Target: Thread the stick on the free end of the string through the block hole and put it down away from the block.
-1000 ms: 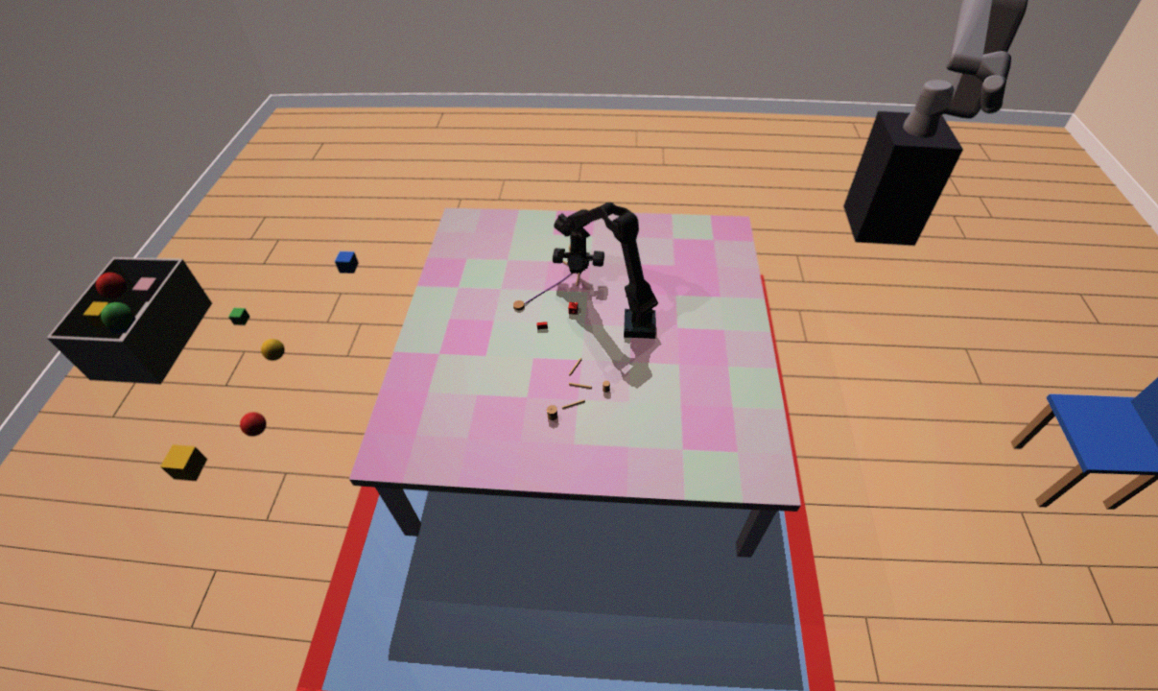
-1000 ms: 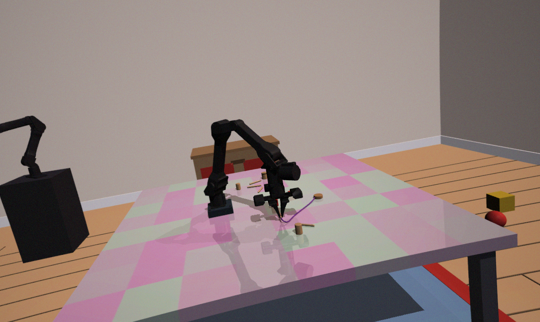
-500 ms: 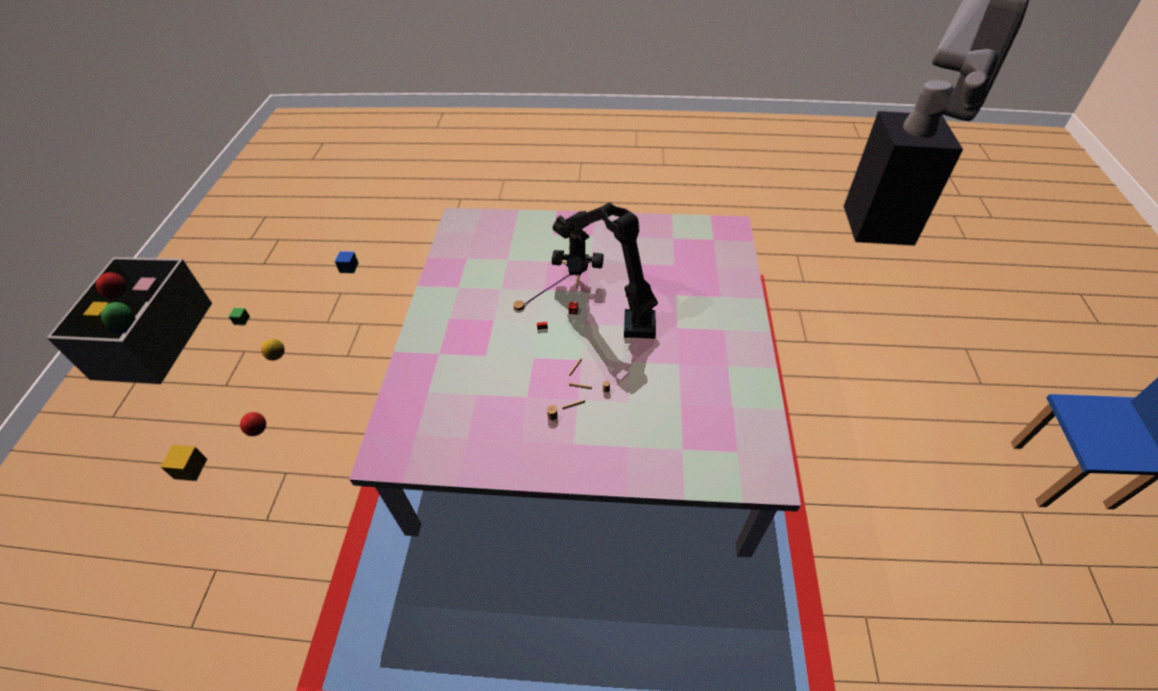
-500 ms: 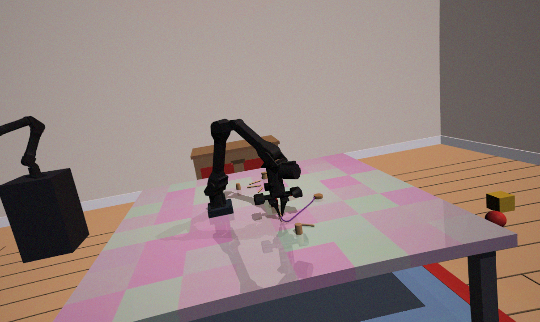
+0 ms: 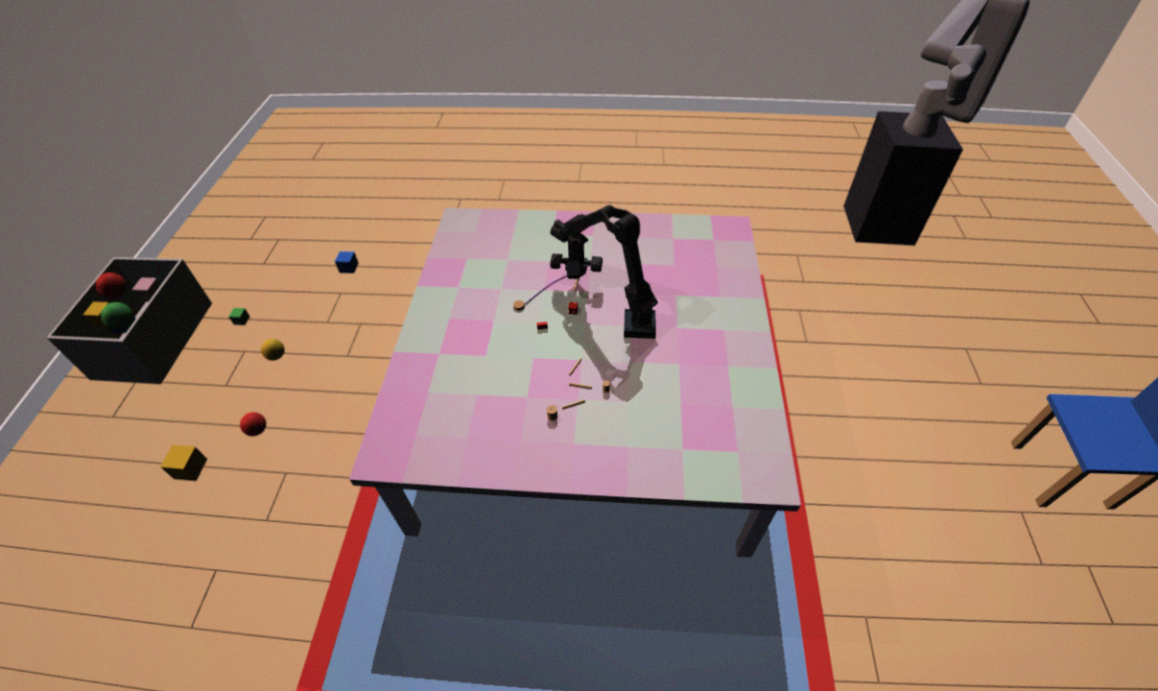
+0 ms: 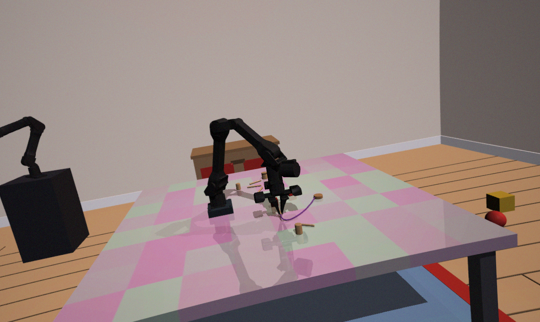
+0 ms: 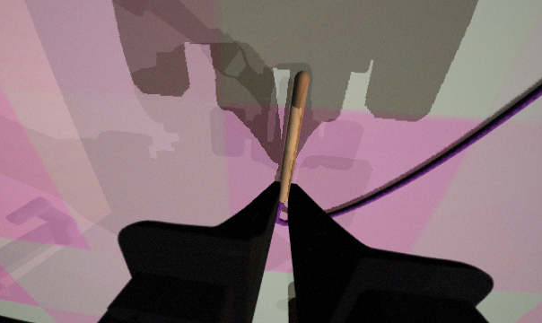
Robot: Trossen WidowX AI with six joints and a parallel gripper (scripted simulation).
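Observation:
My gripper (image 5: 577,276) (image 6: 281,214) (image 7: 284,188) is shut on the tan wooden stick (image 7: 292,139) near its string end, low over the table. The stick's free end points away from the fingers, toward the block's side in the top view. The purple string (image 5: 548,286) (image 6: 302,211) (image 7: 410,181) runs slackly from the stick to the round wooden button (image 5: 518,304) (image 6: 318,196). The small red block (image 5: 573,307) sits on the table beyond the stick; it is mostly hidden behind the fingers in the exterior view and is outside the wrist view. Its hole cannot be made out.
A flat red piece (image 5: 541,325) lies near the block. A short wooden cylinder (image 6: 298,228) and a loose stick (image 6: 308,225) are close to the gripper. Several loose sticks and two cylinders (image 5: 605,386) (image 5: 552,413) lie farther off. The arm's base (image 5: 639,324) stands beside the block.

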